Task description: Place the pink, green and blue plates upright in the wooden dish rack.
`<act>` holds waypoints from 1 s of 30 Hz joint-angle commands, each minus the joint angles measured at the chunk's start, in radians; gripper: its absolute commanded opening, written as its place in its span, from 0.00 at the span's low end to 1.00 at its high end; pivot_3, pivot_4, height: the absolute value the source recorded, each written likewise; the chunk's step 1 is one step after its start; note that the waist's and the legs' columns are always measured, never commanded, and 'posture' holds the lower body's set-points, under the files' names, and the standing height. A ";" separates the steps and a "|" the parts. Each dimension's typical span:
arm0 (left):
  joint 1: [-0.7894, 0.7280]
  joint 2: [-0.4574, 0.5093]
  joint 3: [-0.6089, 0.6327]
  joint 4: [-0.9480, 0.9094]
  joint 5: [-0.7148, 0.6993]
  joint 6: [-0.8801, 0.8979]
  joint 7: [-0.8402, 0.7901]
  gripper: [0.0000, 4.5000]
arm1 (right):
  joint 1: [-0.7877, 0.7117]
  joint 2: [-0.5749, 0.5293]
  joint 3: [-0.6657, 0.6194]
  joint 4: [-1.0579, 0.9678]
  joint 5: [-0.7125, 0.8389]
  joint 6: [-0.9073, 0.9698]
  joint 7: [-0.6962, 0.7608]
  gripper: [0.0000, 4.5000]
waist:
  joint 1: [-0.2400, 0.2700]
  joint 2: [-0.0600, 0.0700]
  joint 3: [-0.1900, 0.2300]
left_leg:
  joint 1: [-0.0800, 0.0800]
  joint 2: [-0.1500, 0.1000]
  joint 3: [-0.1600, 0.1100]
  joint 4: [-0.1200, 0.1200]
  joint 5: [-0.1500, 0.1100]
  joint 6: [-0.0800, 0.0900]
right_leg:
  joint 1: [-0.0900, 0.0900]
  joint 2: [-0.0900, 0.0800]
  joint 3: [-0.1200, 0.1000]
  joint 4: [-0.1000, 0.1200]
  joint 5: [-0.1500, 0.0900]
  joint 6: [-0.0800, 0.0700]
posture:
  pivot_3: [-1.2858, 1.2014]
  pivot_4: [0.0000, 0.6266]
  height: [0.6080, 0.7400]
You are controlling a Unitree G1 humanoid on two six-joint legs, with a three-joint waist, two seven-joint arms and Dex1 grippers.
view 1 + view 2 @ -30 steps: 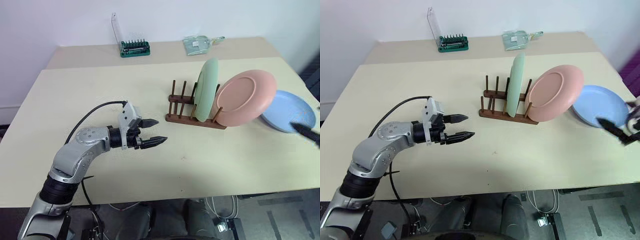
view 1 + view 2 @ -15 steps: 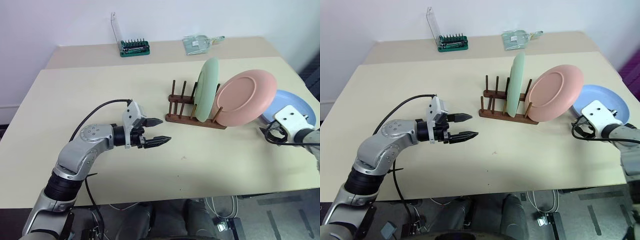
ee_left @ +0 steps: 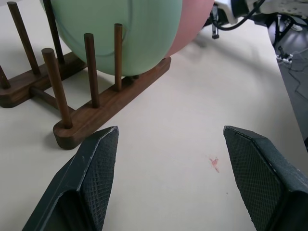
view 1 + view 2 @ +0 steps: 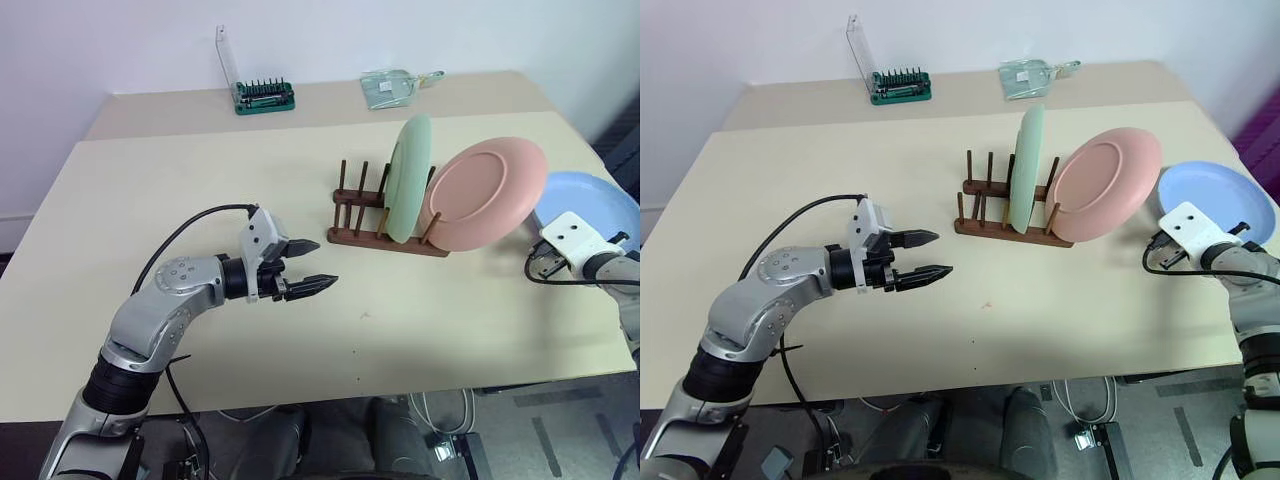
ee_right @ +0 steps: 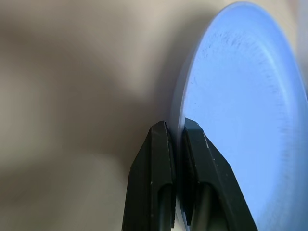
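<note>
The wooden dish rack (image 4: 385, 242) stands right of the table's middle. In it the green plate (image 4: 408, 180) stands upright between pegs, and the pink plate (image 4: 487, 195) leans tilted at the rack's right end. The blue plate (image 4: 600, 200) is at the table's right edge, behind the pink one. My right gripper (image 5: 175, 126) is shut on the blue plate's (image 5: 240, 120) near rim, one finger on each side. My left gripper (image 4: 322, 263) hovers open and empty over the table, left of the rack; its wrist view shows the rack (image 3: 110, 103) close ahead.
A green tool case (image 4: 263, 95) with a raised clear lid and a clear plastic bag (image 4: 392, 87) lie on the far table. The table's right edge (image 4: 625, 290) runs just beside my right arm.
My right arm came in from the right edge to the blue plate, and its gripper shut on the plate's rim. The left arm stayed in place, still open.
</note>
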 commanded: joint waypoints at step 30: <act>-0.006 0.031 0.150 0.189 0.136 -0.181 0.053 0.80 | -0.590 0.901 -0.280 -0.944 1.433 0.902 -1.014 0.00 | -0.011 0.007 -0.002 | -0.003 0.000 -0.002 0.000 0.001 -0.002 | -0.009 0.000 -0.004 0.012 0.004 -0.005 | 0.52 0.24 1.00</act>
